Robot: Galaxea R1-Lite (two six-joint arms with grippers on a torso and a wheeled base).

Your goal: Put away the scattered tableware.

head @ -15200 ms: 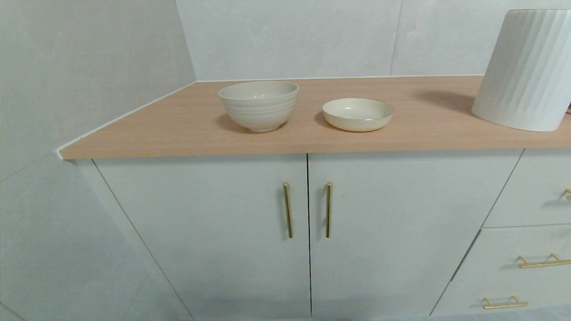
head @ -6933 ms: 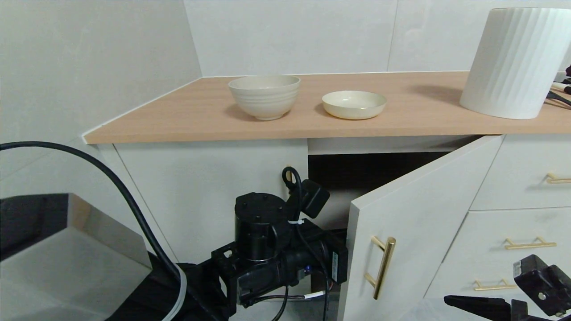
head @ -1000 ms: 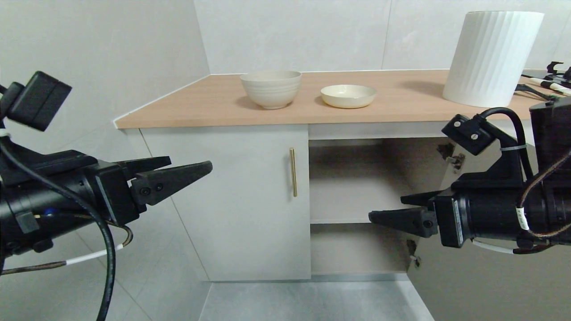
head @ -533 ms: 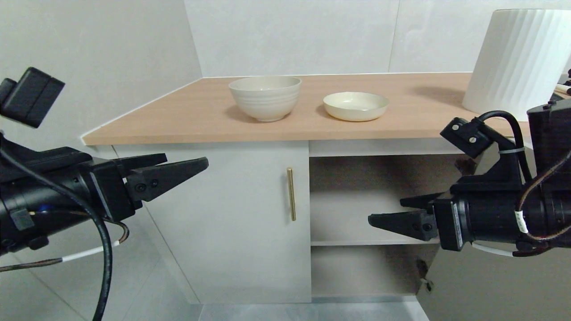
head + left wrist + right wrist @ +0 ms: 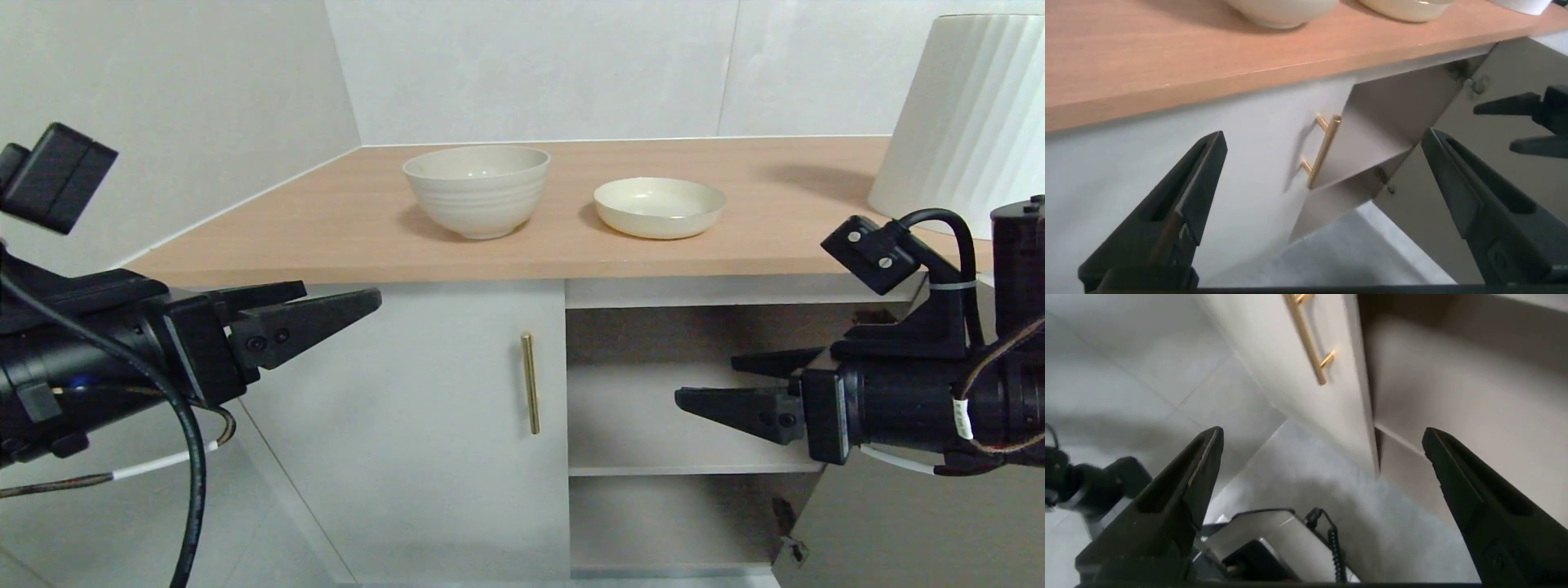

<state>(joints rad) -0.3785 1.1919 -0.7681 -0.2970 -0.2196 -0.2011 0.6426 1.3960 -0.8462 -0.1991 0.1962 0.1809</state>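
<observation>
A deep ribbed cream bowl [image 5: 476, 189] and a shallow cream dish [image 5: 660, 207] stand side by side on the wooden countertop [image 5: 326, 237]. My left gripper [image 5: 341, 292] hangs open and empty in front of the cabinet's shut left door [image 5: 408, 425], below counter height. My right gripper [image 5: 706, 378] is open and empty before the open compartment [image 5: 653, 408]. In the left wrist view, the left gripper [image 5: 1324, 135] faces the counter edge, with the bowl [image 5: 1282, 10] and dish [image 5: 1409, 8] above. The right gripper [image 5: 1323, 434] faces the floor and the left door's edge.
The right cabinet door [image 5: 898, 531] is swung open at the right. Inside is a bare shelf [image 5: 686, 469]. A gold handle [image 5: 529, 382] is on the left door. A tall white ribbed container [image 5: 971, 122] stands on the counter's right end. Walls meet at the counter's back left corner.
The right door, shut at first, now stands open. Over the last second the head view has shifted nearer to the counter. Both grippers stay open and hold much the same pose.
</observation>
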